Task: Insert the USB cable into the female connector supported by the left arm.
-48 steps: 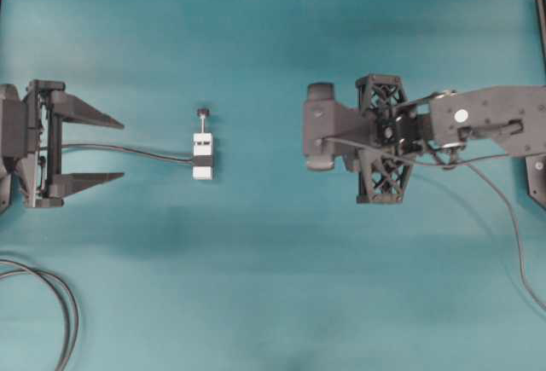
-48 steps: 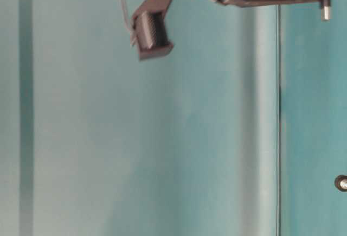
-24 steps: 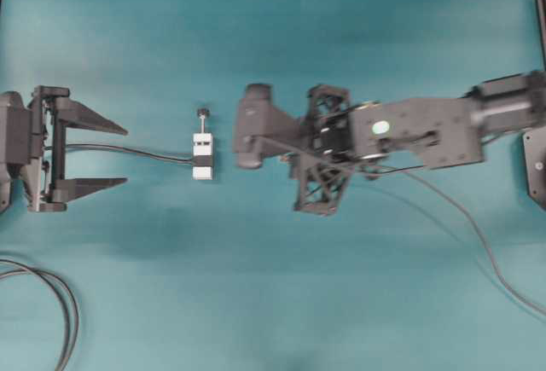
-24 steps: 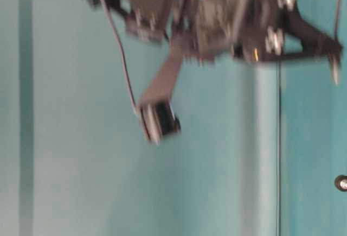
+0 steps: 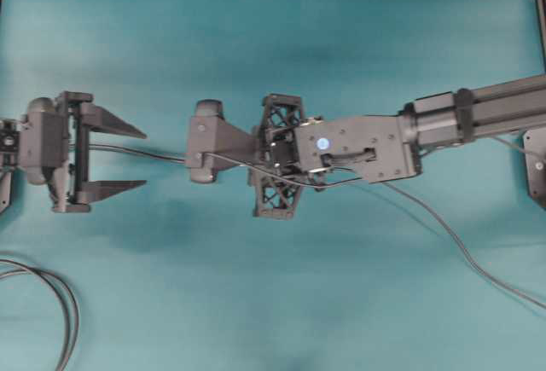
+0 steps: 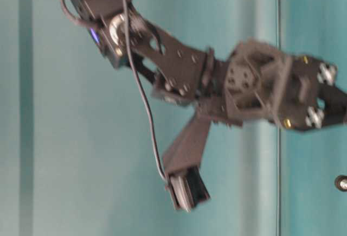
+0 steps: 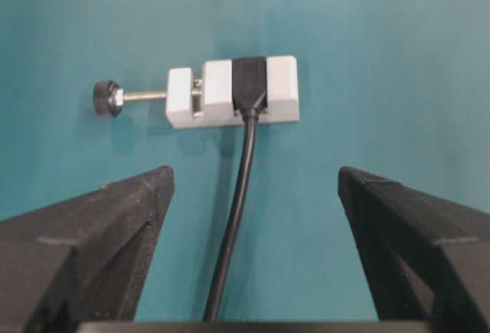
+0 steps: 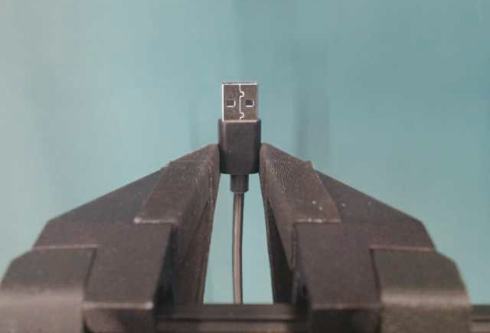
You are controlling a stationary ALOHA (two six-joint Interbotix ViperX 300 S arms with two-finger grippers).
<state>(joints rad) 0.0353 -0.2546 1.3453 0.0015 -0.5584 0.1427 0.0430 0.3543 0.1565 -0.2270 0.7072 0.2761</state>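
The right gripper (image 8: 240, 157) pinches the USB cable (image 8: 240, 130) by its stiff black collar, plug forward. The female connector (image 7: 233, 92), probably light, lies on the table (image 7: 383, 57) before the wide-open left gripper (image 7: 253, 195).

Two arms (image 5: 367, 141), two tools (image 5: 107, 159), one USB cable (image 8: 240, 130), one female connector (image 7: 233, 92).

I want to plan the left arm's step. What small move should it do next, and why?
Probably ease the open left claw forward around the female connector and close on it. The block lies loose on the table, ahead of the fingertips, while the right claw already pinches the USB cable plug.
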